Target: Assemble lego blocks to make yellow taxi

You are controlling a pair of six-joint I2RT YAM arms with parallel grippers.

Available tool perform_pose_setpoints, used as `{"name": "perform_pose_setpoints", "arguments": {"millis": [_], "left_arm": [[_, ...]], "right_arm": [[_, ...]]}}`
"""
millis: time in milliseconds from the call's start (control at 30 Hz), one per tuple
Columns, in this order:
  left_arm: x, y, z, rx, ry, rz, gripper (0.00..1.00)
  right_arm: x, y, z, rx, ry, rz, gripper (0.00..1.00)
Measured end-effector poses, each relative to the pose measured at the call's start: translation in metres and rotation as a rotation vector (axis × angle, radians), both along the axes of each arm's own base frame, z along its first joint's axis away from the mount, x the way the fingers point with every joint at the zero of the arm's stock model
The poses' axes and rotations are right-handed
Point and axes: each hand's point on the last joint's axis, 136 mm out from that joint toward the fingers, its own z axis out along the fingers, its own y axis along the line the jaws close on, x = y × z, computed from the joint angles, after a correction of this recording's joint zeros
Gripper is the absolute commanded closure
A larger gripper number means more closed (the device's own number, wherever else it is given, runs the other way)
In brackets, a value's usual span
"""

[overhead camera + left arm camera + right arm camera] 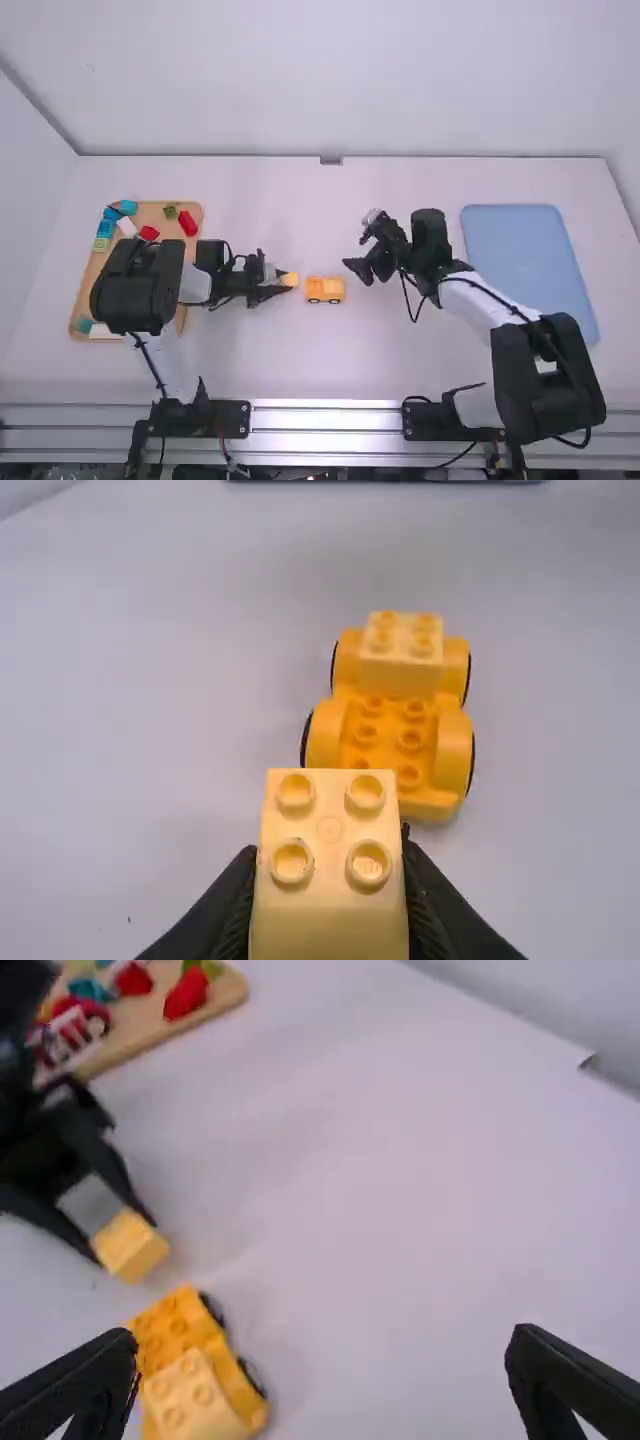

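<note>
From here, the left pincer [276,281] has a yellow four-stud block [328,900] pinched, just beside the wheeled car base [390,742] carrying another yellow block [402,650]; the right pincer [356,244], near the base, gapes wide.

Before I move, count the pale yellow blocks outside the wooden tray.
2: one block in the left gripper, the other block on one end of the orange wheeled base.

The white table [330,370] carried a wooden tray [151,214] on its left side and a pale blue tray [525,260] on its right. Between them, nearer the wooden one, a yellow wheeled base [453,750] stood upright, studs up.
</note>
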Motion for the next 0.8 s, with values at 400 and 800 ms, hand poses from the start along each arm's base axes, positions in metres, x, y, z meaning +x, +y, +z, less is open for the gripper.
{"name": "perform_pose_setpoints", "arguments": {"millis": [400,800], "left_arm": [[-0.009,-0.026,0.026,-0.010,0.018,-0.064,0.98],[-0.017,-0.050,0.019,0.132,0.121,-0.174,0.98]], "right_arm": [[-0.057,0.013,-0.039,-0.039,-0.227,0.231,0.02],[-0.071,0.023,-0.087,0.107,-0.183,0.379,0.02]]}}
